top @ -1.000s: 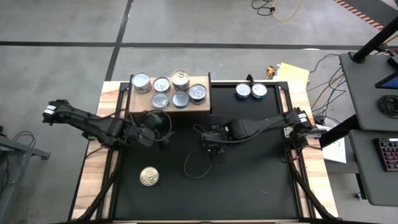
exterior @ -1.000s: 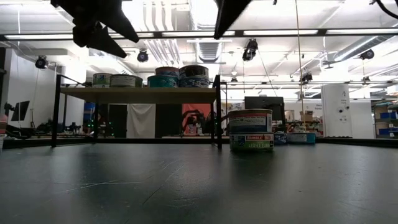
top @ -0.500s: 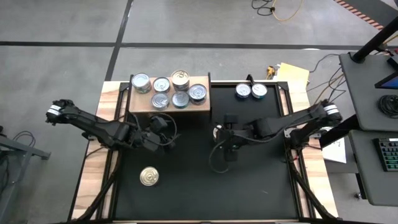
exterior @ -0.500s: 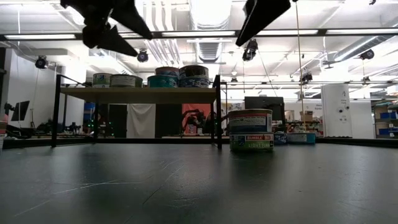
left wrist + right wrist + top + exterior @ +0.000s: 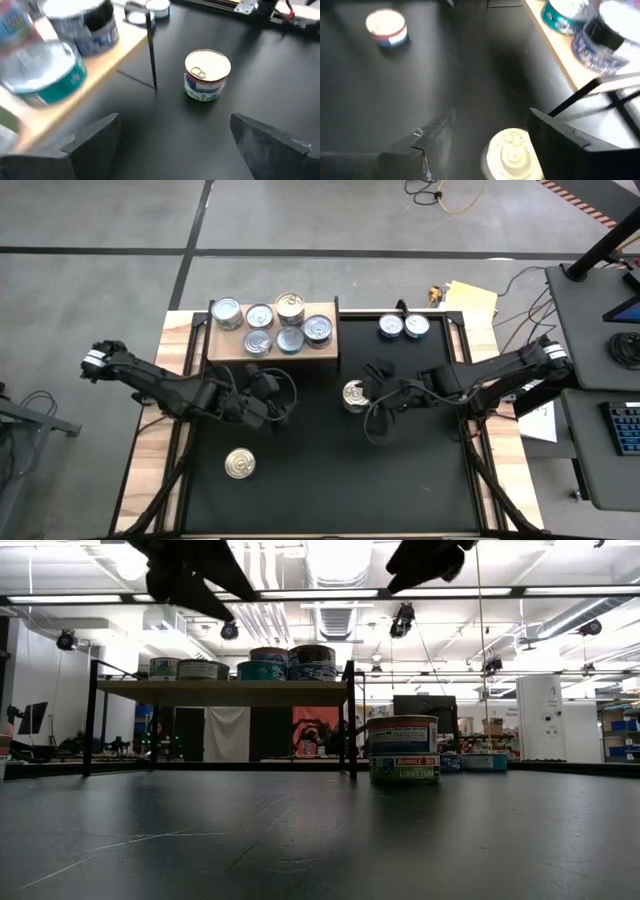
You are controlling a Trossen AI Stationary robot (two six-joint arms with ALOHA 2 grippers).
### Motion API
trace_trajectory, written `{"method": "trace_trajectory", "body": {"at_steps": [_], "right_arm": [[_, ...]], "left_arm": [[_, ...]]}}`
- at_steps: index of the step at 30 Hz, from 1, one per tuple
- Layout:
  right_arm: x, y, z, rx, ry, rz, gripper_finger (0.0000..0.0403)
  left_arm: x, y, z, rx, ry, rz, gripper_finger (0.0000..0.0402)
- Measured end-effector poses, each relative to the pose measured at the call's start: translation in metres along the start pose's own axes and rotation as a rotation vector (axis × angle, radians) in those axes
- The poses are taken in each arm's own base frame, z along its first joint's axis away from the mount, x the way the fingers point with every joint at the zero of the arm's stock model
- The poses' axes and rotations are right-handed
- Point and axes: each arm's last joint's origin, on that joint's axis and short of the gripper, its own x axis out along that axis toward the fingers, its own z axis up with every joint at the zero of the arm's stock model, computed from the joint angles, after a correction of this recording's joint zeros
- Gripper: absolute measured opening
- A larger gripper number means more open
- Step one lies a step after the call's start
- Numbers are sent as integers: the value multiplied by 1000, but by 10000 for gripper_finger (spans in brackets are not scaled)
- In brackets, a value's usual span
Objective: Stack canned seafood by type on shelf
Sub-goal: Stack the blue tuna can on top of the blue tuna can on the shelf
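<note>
Both arms have moved since a second ago; the right gripper (image 5: 372, 388) has slid away from the middle of the black table (image 5: 420, 480), toward the right side, and now a gold-top can (image 5: 354, 395) shows on the table where the arm hid it before; the left gripper (image 5: 270, 402) has drifted a little toward the middle too; the right gripper hangs above the table just beside that can, its two dark fingers (image 5: 565, 137) are spread apart and hold nothing, and the can sits low between them in the right wrist view; the left gripper hovers in front of the shelf (image 5: 325, 350), near its front edge, with its fingers (image 5: 95, 137) wide apart and nothing in them; the shelf is a light wooden stand at the back of the table, and more than six cans (image 5: 290, 338) sit on top of it, some with silver tops and one with a gold top; the gold-top can sits in front of the shelf's right corner, a bit apart from it; another gold-top can (image 5: 239, 463) sits well in front of the shelf, near the table's left front part; two more cans (image 5: 403, 327) stand side by side to the right of the shelf, at the back of the table.
</note>
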Motion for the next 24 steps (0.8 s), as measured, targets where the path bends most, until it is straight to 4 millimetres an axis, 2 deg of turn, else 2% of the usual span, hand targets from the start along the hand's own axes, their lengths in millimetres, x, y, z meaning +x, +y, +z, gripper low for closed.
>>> {"method": "trace_trajectory", "body": {"at_steps": [3, 7, 14, 19, 24], "right_arm": [[5, 6, -7, 92, -27, 4, 224], [20, 13, -25, 143, -52, -35, 212], [34, 14, -53, 250, -74, -101, 191], [38, 12, -64, 325, -87, -205, 175], [41, 11, -77, 315, -75, -246, 155]], "left_arm": [[-7, -5, 3, 115, -47, 29, 358], [-20, -13, -2, 233, -120, 92, 350], [-33, -29, -17, 286, -217, 175, 345], [-28, -32, -22, 335, -240, 253, 345], [-17, -34, -26, 239, -222, 256, 345]]}}
